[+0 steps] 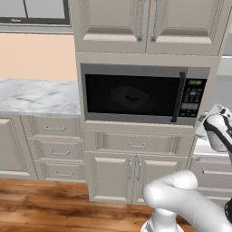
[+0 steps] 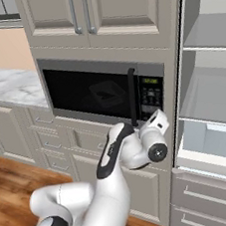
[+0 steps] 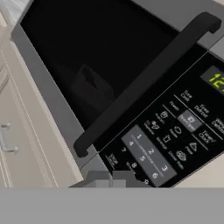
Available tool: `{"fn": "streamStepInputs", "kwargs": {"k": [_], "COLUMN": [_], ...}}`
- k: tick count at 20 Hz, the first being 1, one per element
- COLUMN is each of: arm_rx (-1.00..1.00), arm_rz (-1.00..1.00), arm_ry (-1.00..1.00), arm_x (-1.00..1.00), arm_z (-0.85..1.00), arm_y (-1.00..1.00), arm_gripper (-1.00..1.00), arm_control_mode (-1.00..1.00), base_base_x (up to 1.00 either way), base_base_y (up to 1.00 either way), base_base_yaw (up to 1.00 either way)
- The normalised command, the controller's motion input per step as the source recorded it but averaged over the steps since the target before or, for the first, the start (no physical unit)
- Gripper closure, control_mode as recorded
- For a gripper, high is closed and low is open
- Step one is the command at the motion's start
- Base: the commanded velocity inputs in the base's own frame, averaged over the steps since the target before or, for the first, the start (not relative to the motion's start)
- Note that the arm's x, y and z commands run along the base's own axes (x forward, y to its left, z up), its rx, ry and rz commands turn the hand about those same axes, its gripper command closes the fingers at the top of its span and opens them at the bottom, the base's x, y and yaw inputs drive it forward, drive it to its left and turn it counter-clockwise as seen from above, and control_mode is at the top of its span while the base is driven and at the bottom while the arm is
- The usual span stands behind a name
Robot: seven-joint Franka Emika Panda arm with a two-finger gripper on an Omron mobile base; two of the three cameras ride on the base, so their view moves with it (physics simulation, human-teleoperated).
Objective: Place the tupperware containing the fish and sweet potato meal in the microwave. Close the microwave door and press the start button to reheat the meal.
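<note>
The microwave [image 1: 136, 69] sits built into the cabinet wall, and its dark-glass door [image 1: 104, 102] is closed with the black bar handle [image 1: 180, 97] upright. Through the glass the tupperware [image 1: 130, 96] shows dimly inside; the meal in it is too dark to make out. My gripper [image 2: 154, 114] hovers just in front of the lower part of the keypad panel [image 2: 151, 94], below the green display [image 2: 150, 81]. In the hand view the fingertips [image 3: 101, 178] lie close together right under the number keys [image 3: 148, 155], with nothing between them.
A marble counter [image 1: 31, 95] runs to the left of the microwave, with drawers [image 1: 56, 149] below it. Cabinet doors [image 1: 145, 22] hang above. An open fridge with white shelves [image 2: 213, 92] stands at the right. The floor is wood [image 1: 41, 204].
</note>
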Motion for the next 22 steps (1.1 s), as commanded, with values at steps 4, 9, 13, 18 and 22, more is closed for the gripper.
{"fn": "streamStepInputs", "kwargs": {"k": [4,9,13,18,22], "arm_rx": [0.00,0.00,0.00,0.00,0.00], "arm_rz": [0.00,0.00,0.00,0.00,0.00], "arm_ry": [0.00,0.00,-0.01,0.00,0.00], "arm_x": [0.28,0.28,0.25,0.33,0.35], "arm_z": [-0.41,-0.25,-0.06,0.00,-0.05], "arm_y": [-0.13,-0.18,-0.20,-0.15,-0.16], "arm_gripper": [1.00,1.00,1.00,1.00,1.00], "arm_control_mode": [-1.00,-1.00,-1.00,-1.00,-1.00], "base_base_x": [0.00,0.00,0.00,0.00,0.00], "base_base_y": [0.00,0.00,0.00,0.00,0.00], "base_base_yaw": [0.00,0.00,0.00,0.00,0.00]}}
